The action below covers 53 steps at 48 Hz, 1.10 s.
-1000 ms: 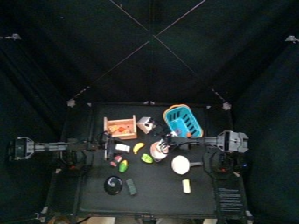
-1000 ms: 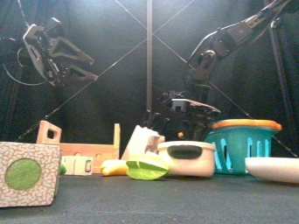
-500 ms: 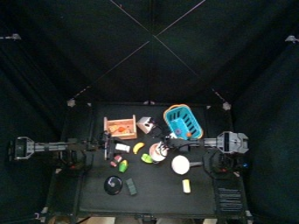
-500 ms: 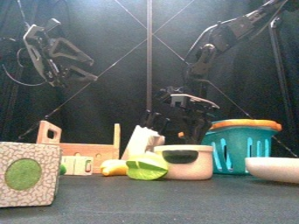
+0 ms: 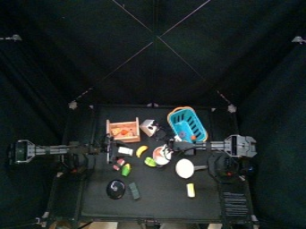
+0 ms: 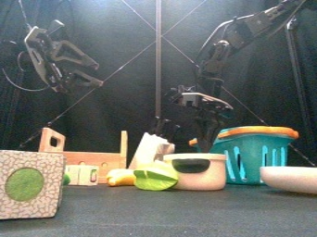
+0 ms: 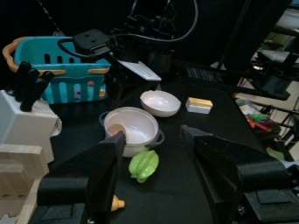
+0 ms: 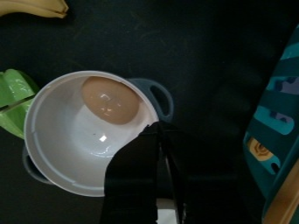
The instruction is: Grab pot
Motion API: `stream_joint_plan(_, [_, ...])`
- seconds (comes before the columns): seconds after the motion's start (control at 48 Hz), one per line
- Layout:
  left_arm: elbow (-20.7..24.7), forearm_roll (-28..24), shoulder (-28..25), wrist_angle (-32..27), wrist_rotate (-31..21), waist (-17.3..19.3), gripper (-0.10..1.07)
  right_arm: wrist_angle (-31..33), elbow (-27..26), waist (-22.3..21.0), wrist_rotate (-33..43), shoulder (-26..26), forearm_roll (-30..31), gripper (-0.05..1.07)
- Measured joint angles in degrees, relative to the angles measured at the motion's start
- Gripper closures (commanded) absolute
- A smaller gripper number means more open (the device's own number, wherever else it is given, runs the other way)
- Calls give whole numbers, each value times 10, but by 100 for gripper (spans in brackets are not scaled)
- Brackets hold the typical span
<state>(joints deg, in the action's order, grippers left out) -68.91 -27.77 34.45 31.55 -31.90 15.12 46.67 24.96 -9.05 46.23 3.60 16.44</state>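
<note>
The pot [image 8: 84, 133] is a small round cream-white vessel with dark handles and a brown egg-like thing [image 8: 111, 98] inside. It stands on the table, right of middle [image 5: 167, 154], and near the front in the front view [image 6: 198, 170]. My right gripper [image 8: 158, 131] points down over the pot's rim on the side nearest the blue basket. In the front view the right gripper [image 6: 198, 106] hangs above the pot. My left gripper [image 7: 162, 179] is open with nothing in it, raised at the table's left and facing the pot [image 7: 131, 129].
A blue slatted basket [image 6: 260, 153] stands just right of the pot, with a white bowl [image 6: 287, 178] in front of it. A green piece [image 6: 155, 178], a wooden rack [image 6: 87, 157] and a patterned box [image 6: 28, 185] lie to the left. A banana [image 8: 35, 7] is nearby.
The right gripper has risen a little in the front view and stays over the pot. The pot has shifted slightly left and the left arm has not moved.
</note>
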Motion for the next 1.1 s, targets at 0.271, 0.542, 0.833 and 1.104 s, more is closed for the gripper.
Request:
stream_joint_plan(0.271, [0,0,0,0,-1,0,8,2,-2,9,0,0,11,46])
stream_joint_plan(0.542, [-2,-1,0,0,0,0,8,2,-16,12,-1,2,33,26])
stream_joint_plan(0.833, [-3,-1,0,0,0,1,8,3,-17,11,-1,31,33,27])
stream_joint_plan(1.104, [-4,0,0,0,0,1,8,-3,-17,9,-3,47,36,27])
